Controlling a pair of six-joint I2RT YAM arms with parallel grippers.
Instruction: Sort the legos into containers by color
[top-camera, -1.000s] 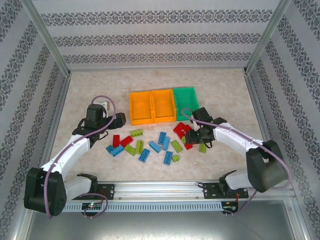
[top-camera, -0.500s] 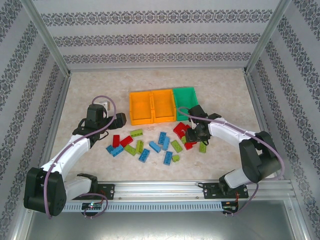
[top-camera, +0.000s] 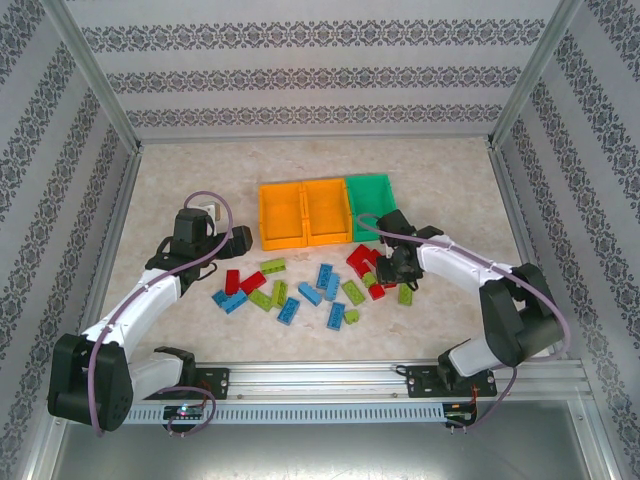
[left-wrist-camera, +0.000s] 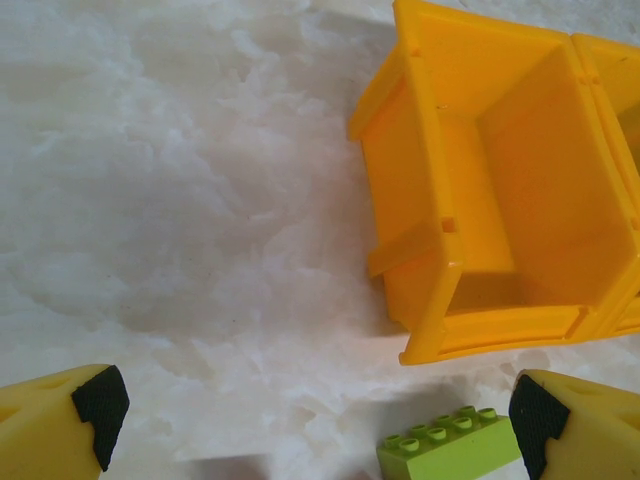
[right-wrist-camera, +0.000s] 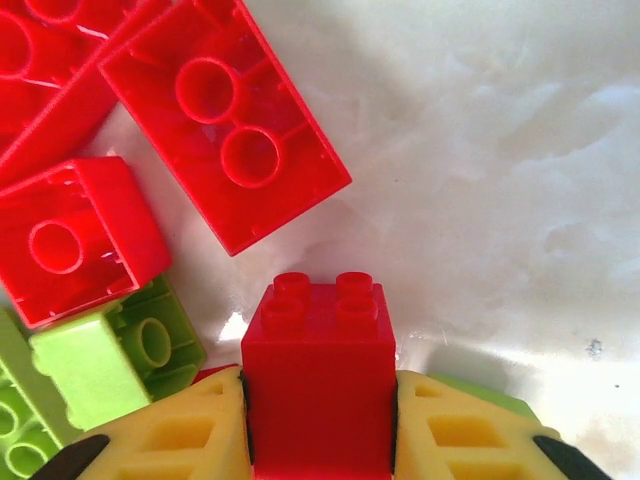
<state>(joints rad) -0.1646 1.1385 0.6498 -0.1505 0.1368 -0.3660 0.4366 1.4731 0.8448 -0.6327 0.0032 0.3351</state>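
Currently right gripper (right-wrist-camera: 318, 425) is clamped on a red brick (right-wrist-camera: 318, 345), one pad on each side face, studs pointing away from the wrist. Can't tell if it's off the table (top-camera: 200, 170). Just beyond it lie other red bricks (right-wrist-camera: 225, 120), hollow sides up, with lime bricks (right-wrist-camera: 110, 365) to the left of them. Top view puts this at the right end of the scattered legos (top-camera: 309, 293), in front of the green bin (top-camera: 371, 182). Left gripper (left-wrist-camera: 318, 420) is spread wide and empty, near the end orange bin (left-wrist-camera: 440, 300), with a lime brick (left-wrist-camera: 450, 452) just beside one finger.
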